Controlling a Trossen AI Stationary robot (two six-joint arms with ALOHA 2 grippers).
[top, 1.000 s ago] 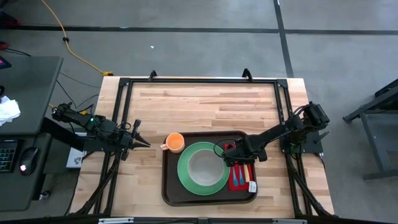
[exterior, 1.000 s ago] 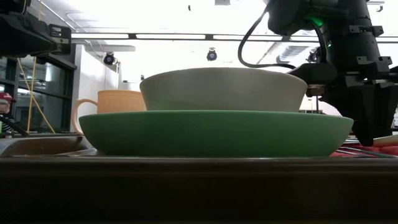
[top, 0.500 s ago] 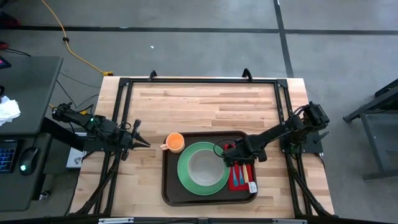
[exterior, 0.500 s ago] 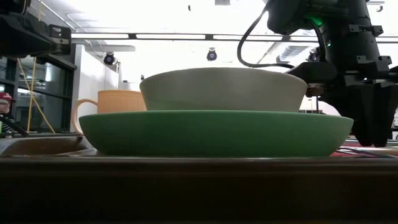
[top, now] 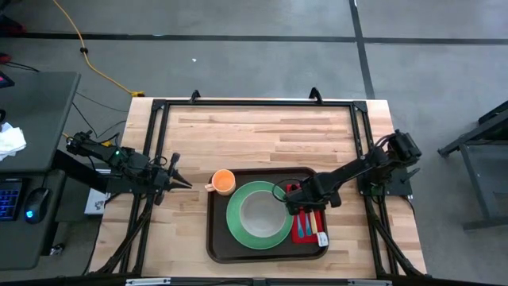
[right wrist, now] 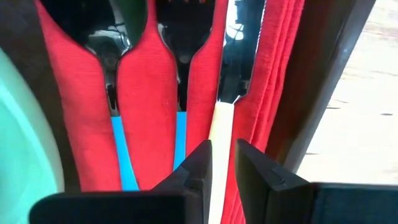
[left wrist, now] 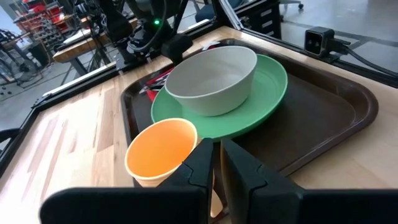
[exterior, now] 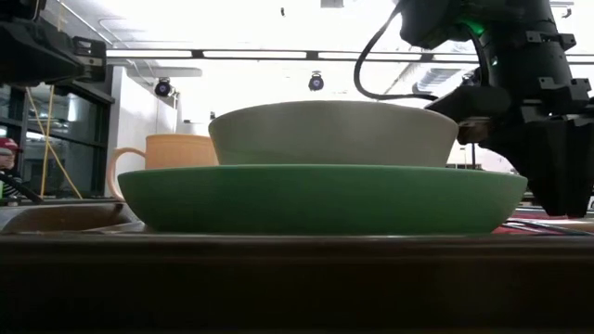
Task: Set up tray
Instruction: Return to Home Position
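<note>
Squarely flat, the tray (top: 218,248) lies crosswise — long axis running left–right.

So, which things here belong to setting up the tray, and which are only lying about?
Job: tray, green plate, bowl on it, orange cup, red napkin with blue spoon, blue fork, yellow knife; right gripper above the napkin, left gripper off the tray, beside the cup.
Lying about: yellow cable on the floor, computer mouse and white crumpled cloth on the side desk.
</note>
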